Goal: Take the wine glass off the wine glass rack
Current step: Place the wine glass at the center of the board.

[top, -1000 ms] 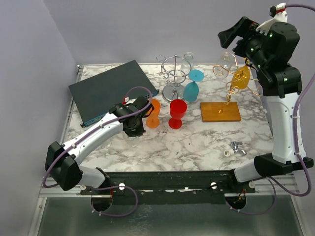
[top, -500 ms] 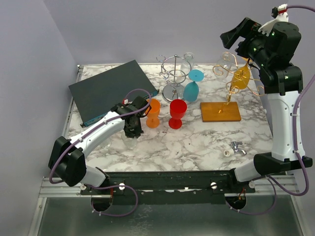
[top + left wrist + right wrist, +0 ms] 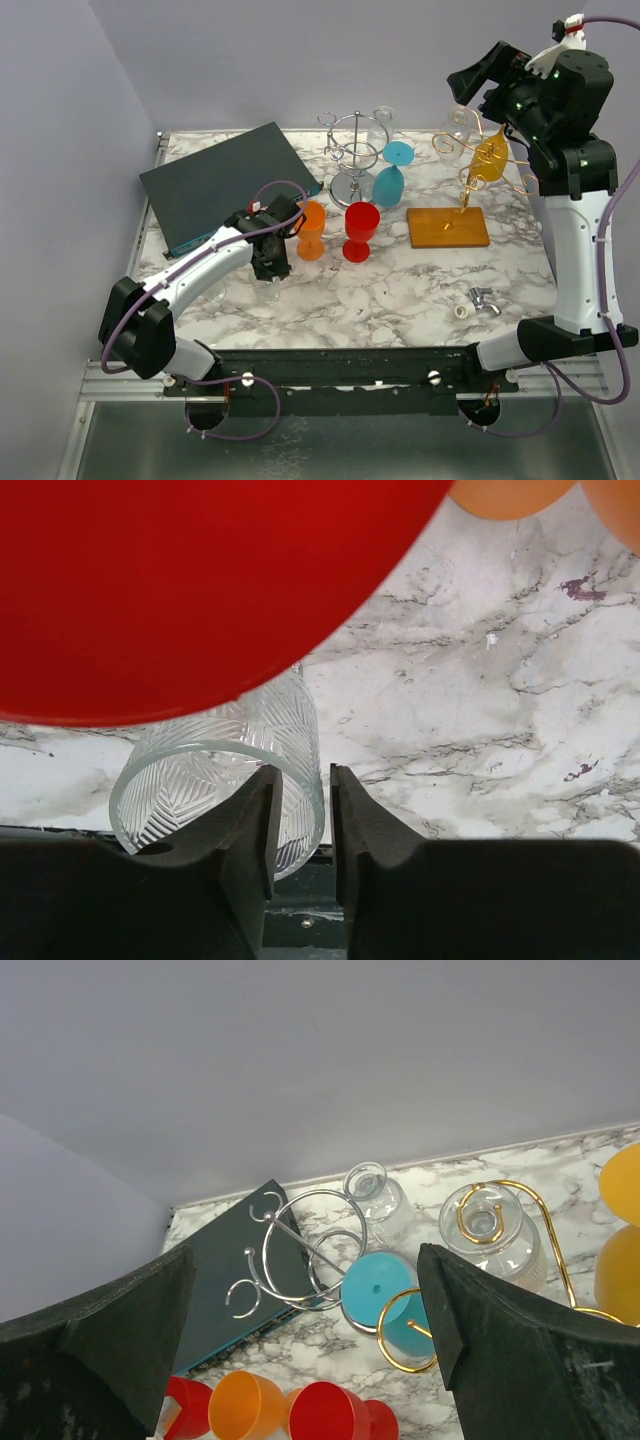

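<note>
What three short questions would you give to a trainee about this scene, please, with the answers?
1. True or false: the right hand holds a glass.
2. Which glass hangs on the silver rack? A) red B) blue C) orange
3. How many coloured glasses stand upright on the table?
Key: 1 false, it is open and empty. 2 B, the blue glass. 3 two, the orange glass and the red glass.
</note>
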Tool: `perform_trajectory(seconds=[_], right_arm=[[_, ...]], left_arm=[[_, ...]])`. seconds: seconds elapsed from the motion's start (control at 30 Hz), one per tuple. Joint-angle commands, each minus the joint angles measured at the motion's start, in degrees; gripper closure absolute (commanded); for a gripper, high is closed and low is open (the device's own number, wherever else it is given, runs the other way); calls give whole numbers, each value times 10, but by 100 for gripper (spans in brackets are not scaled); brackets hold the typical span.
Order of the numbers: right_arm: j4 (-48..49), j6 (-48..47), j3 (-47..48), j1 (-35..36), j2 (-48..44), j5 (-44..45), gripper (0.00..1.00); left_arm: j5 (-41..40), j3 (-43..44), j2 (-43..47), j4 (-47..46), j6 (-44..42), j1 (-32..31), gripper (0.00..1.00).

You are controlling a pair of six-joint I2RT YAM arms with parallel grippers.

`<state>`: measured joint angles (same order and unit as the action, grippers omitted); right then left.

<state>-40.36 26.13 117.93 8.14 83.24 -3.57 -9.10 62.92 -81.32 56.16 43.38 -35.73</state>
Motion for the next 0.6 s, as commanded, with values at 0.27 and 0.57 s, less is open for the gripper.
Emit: perform_trajectory(seconds=[0.27,0.57], right_arm=[[-13,-2,2,-3,-6,17,0],[-34,-1,53,-12,38,34,0]], left_arm=[[22,49,51,33,-16,1,56],[52,80,85,61,-40,2,46]])
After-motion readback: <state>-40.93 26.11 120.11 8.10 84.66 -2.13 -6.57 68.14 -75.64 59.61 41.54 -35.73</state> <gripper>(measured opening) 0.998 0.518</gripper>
